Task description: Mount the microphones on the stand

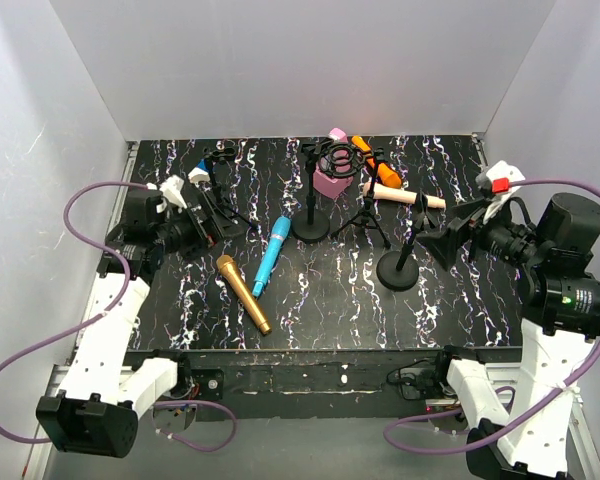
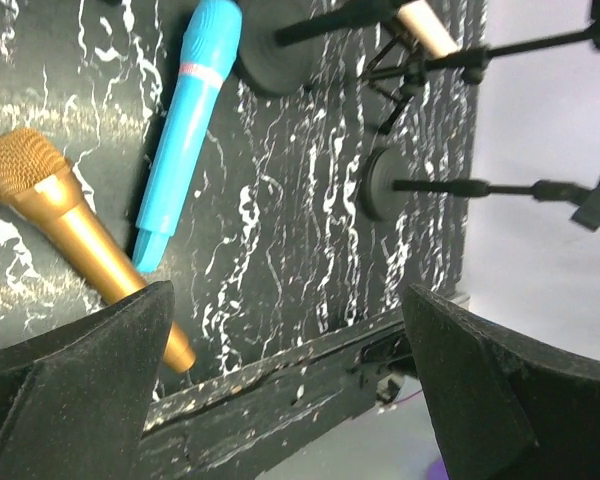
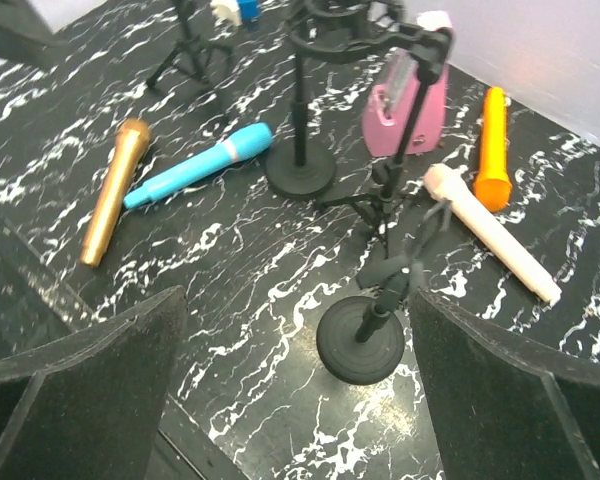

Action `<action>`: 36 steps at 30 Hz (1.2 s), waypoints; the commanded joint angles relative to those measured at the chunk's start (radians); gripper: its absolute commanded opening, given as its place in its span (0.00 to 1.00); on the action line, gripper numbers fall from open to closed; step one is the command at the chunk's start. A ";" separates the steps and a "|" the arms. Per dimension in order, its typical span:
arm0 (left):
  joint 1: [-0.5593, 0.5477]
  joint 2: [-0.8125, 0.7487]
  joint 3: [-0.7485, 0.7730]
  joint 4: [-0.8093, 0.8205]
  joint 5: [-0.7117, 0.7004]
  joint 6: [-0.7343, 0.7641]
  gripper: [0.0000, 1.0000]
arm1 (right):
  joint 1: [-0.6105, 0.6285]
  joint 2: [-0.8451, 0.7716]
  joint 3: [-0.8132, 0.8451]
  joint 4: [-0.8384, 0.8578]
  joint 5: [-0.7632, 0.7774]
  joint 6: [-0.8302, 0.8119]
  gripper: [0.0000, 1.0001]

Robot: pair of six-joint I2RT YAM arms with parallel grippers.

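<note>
Grippers: my left gripper [image 2: 285, 340] and right gripper [image 3: 295, 330] wide open, empty
Grasp: I'd take slim cyan-blue microphone [image 1: 271, 256] mid-barrel

Left arm [image 1: 105, 335] bent, left gripper [image 2: 287, 298] spread wide, right arm [image 1: 552, 385] mirrored, right gripper [image 3: 298, 298] equally agape, wrists facing inward.

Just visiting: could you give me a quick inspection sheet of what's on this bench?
Surface: black marbled table.
Job's things: cyan microphone, gold microphone, orange microphone, beige microphone lie flat; none on the stands.
Clutter: pink metronome at the back.
Grippers: left gripper and right gripper open, empty.
Cables: purple cables loop from both arms.
Surroundings: white walls.
</note>
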 commanded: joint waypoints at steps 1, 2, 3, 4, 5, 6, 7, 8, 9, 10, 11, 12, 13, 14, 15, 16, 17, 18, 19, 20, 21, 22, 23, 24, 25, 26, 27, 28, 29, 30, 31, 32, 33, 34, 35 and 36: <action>-0.073 0.001 0.039 -0.114 -0.061 0.082 0.98 | -0.006 0.022 0.045 -0.141 -0.190 -0.277 0.98; -0.114 0.015 0.041 -0.129 -0.096 0.087 0.98 | -0.006 0.027 0.044 -0.156 -0.221 -0.294 0.98; -0.158 0.033 0.045 -0.140 -0.145 0.088 0.98 | -0.006 0.032 0.042 -0.167 -0.245 -0.302 0.98; -0.216 0.049 0.052 -0.150 -0.194 0.087 0.98 | -0.006 0.035 0.039 -0.172 -0.259 -0.302 0.98; -0.264 0.070 0.056 -0.164 -0.255 0.081 0.98 | -0.008 0.039 0.034 -0.175 -0.273 -0.304 0.98; -0.316 0.090 0.061 -0.172 -0.313 0.075 0.98 | -0.006 0.042 0.031 -0.179 -0.284 -0.307 0.98; -0.358 0.111 0.061 -0.178 -0.357 0.064 0.98 | -0.006 0.044 0.028 -0.189 -0.291 -0.316 0.98; -0.387 0.136 0.059 -0.178 -0.403 0.052 0.98 | -0.006 0.045 0.025 -0.195 -0.299 -0.319 0.98; -0.413 0.153 0.056 -0.180 -0.435 0.044 0.98 | -0.006 0.044 0.021 -0.198 -0.307 -0.322 0.98; -0.430 0.174 0.053 -0.178 -0.467 0.032 0.98 | -0.006 0.042 0.018 -0.201 -0.311 -0.325 0.98; -0.441 0.187 0.047 -0.169 -0.508 0.020 0.98 | -0.008 0.038 0.010 -0.201 -0.318 -0.328 0.98; -0.446 0.199 0.036 -0.152 -0.522 0.007 0.98 | -0.006 0.035 0.004 -0.202 -0.322 -0.331 0.98; -0.447 0.202 0.015 -0.129 -0.527 -0.010 0.98 | -0.006 0.029 -0.002 -0.207 -0.324 -0.336 0.98; -0.449 0.204 0.004 -0.108 -0.532 -0.022 0.98 | -0.006 0.029 -0.009 -0.205 -0.324 -0.337 0.98; -0.449 0.201 -0.011 -0.082 -0.532 -0.036 0.98 | -0.006 0.026 -0.015 -0.209 -0.322 -0.337 0.98; -0.449 0.196 -0.025 -0.057 -0.527 -0.046 0.98 | -0.006 0.024 -0.021 -0.207 -0.321 -0.336 0.98; -0.449 0.194 -0.036 -0.031 -0.529 -0.053 0.98 | -0.006 0.021 -0.027 -0.204 -0.322 -0.330 0.98; -0.449 0.191 -0.045 -0.002 -0.524 -0.056 0.98 | -0.006 0.016 -0.035 -0.198 -0.330 -0.321 0.98; -0.449 0.194 -0.059 0.030 -0.514 -0.048 0.98 | -0.006 0.016 -0.047 -0.190 -0.339 -0.310 0.98; -0.449 0.208 -0.068 0.064 -0.506 -0.039 0.98 | -0.006 0.013 -0.055 -0.183 -0.348 -0.299 0.98; -0.449 0.236 -0.070 0.082 -0.501 -0.025 0.98 | -0.006 0.010 -0.070 -0.173 -0.362 -0.287 0.98; -0.449 0.271 -0.057 0.092 -0.500 -0.007 0.98 | -0.006 0.010 -0.078 -0.161 -0.370 -0.278 0.98; -0.449 0.317 -0.044 0.092 -0.503 0.016 0.98 | -0.006 0.010 -0.090 -0.153 -0.374 -0.267 0.98; -0.450 0.355 -0.022 0.090 -0.501 0.041 0.98 | -0.006 0.012 -0.099 -0.149 -0.380 -0.261 0.98; -0.453 0.396 -0.004 0.090 -0.507 0.067 0.98 | -0.006 0.010 -0.107 -0.141 -0.385 -0.255 0.98; -0.455 0.433 0.007 0.092 -0.519 0.087 0.98 | -0.006 0.010 -0.117 -0.136 -0.385 -0.253 0.98; -0.456 0.458 0.022 0.095 -0.526 0.102 0.96 | -0.006 0.007 -0.125 -0.132 -0.387 -0.250 0.98; -0.458 0.486 0.035 0.103 -0.530 0.128 0.94 | -0.006 0.006 -0.134 -0.123 -0.390 -0.244 0.98; -0.461 0.509 0.045 0.107 -0.539 0.145 0.92 | -0.006 0.003 -0.143 -0.118 -0.396 -0.239 0.98; -0.462 0.535 0.055 0.109 -0.546 0.169 0.89 | -0.006 -0.001 -0.151 -0.113 -0.399 -0.236 0.98; -0.465 0.561 0.064 0.112 -0.556 0.186 0.87 | -0.006 -0.001 -0.159 -0.109 -0.407 -0.235 0.98; -0.469 0.584 0.071 0.112 -0.565 0.199 0.87 | -0.006 -0.001 -0.163 -0.106 -0.410 -0.230 0.98; -0.470 0.607 0.079 0.112 -0.572 0.211 0.85 | -0.006 0.001 -0.168 -0.100 -0.413 -0.225 0.98; -0.475 0.627 0.087 0.112 -0.582 0.220 0.84 | -0.006 0.001 -0.173 -0.095 -0.417 -0.219 0.98; -0.478 0.648 0.094 0.112 -0.593 0.231 0.82 | -0.006 0.004 -0.176 -0.092 -0.423 -0.215 0.97; -0.479 0.667 0.104 0.110 -0.601 0.243 0.79 | -0.006 0.004 -0.179 -0.087 -0.426 -0.210 0.97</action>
